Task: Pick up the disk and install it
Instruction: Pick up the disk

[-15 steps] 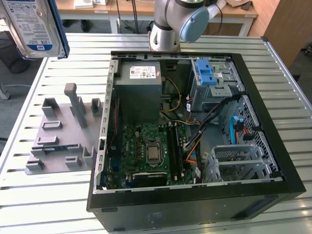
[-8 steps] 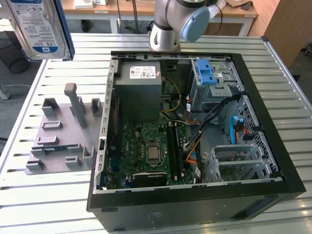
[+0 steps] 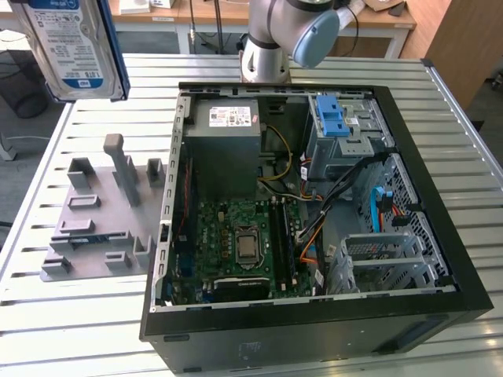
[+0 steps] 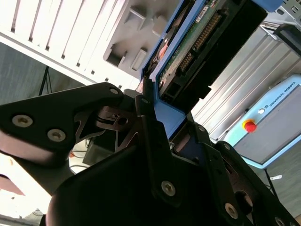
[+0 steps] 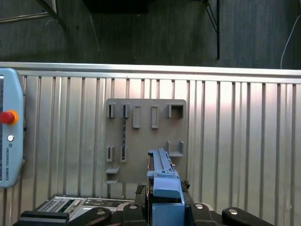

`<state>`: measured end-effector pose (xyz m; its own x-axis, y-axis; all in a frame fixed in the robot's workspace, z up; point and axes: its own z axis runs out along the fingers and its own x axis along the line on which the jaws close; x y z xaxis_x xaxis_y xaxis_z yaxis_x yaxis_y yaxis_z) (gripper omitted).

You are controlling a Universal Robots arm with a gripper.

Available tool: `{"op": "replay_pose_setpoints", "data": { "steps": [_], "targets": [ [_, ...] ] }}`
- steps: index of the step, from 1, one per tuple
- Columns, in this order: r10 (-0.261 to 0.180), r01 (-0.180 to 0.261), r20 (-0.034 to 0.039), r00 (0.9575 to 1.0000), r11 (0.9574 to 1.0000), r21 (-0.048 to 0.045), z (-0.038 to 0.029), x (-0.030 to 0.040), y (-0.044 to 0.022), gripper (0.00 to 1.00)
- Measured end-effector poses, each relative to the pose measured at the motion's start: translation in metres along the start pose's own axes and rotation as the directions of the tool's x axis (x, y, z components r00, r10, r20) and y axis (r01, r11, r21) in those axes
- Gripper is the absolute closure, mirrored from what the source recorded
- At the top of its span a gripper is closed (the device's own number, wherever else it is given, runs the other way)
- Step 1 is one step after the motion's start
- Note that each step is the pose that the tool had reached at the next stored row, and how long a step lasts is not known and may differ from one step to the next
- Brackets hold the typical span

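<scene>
One disk [image 3: 69, 43] hung in the air at the exterior view's upper left, close to that camera. Its white-and-blue label faced outward and one blue side rail ran down its edge. It was above the slatted metal table [image 3: 94, 322], beyond the single grey fixture plate [image 3: 94, 236] and well apart from the one open computer case [image 3: 314, 316].

In the second wrist view the gripper [image 4: 169, 112] was clamped narrowly on the disk's blue rail. Its two black fingers [image 4: 150, 136] pressed the rail from either side, and the drive's green circuit board and connector pins showed beyond them. In the first wrist view the disk stood edge-on between the fingers, with the fixture plate under it on the table. That plate carried a row of five pockets and brackets along one edge.

Inside the case lay one grey power-supply box [image 3: 233, 133], one green motherboard [image 3: 236, 236], one blue latch [image 3: 334, 122] on a metal cage and one bare silver drive bay [image 3: 385, 255]. The arm [image 3: 279, 35] rose behind the case. One teach pendant [image 5: 9, 141] with one red stop button [image 5: 7, 117] lay on the table.
</scene>
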<state>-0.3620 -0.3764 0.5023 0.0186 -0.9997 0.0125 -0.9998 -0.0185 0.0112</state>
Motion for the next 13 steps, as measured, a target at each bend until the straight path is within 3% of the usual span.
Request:
{"op": "replay_pose_setpoints", "data": {
  "steps": [13],
  "targets": [
    [0.000,0.000,0.0000,1.0000,1.0000,-0.0001,0.0000,0.0111,-0.0252,0.64]
  ]
}}
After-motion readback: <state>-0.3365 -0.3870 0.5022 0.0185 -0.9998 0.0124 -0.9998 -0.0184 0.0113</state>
